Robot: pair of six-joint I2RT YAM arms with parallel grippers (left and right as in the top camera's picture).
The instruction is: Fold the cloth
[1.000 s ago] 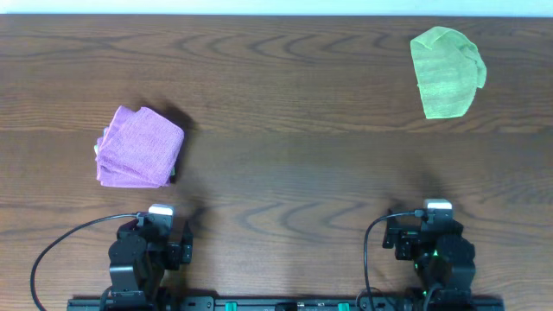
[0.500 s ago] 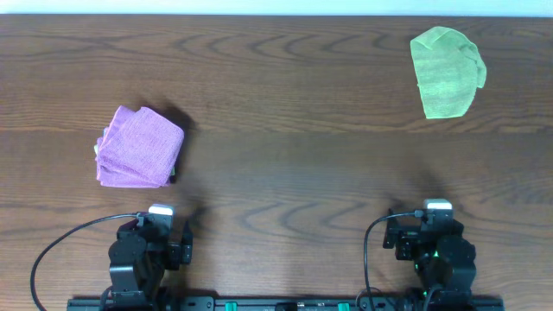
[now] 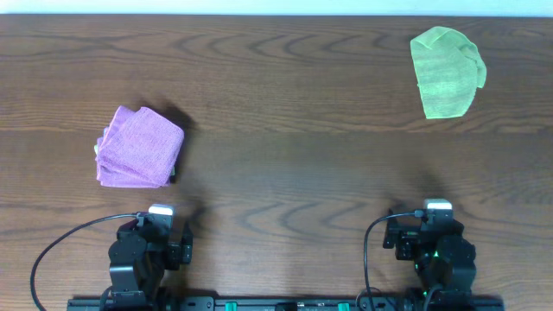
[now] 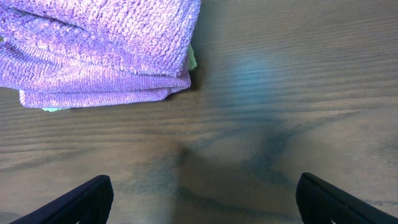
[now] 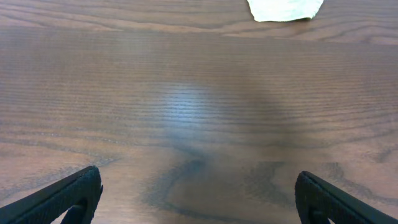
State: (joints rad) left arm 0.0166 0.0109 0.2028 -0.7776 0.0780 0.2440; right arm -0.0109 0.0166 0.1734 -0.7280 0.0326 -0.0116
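Note:
A purple cloth (image 3: 139, 148) lies folded into a thick square on the left of the wooden table; in the left wrist view (image 4: 99, 50) it fills the top left. A green cloth (image 3: 445, 72) lies loosely folded at the far right; its near edge shows pale at the top of the right wrist view (image 5: 285, 9). My left gripper (image 4: 202, 199) is open and empty at the near edge, just short of the purple cloth. My right gripper (image 5: 199, 199) is open and empty at the near right, far from the green cloth.
A sliver of green fabric (image 4: 193, 59) peeks out beside the purple cloth. Both arm bases (image 3: 147, 259) (image 3: 436, 255) sit at the near edge with cables. The table's far edge (image 3: 276, 14) runs along the top.

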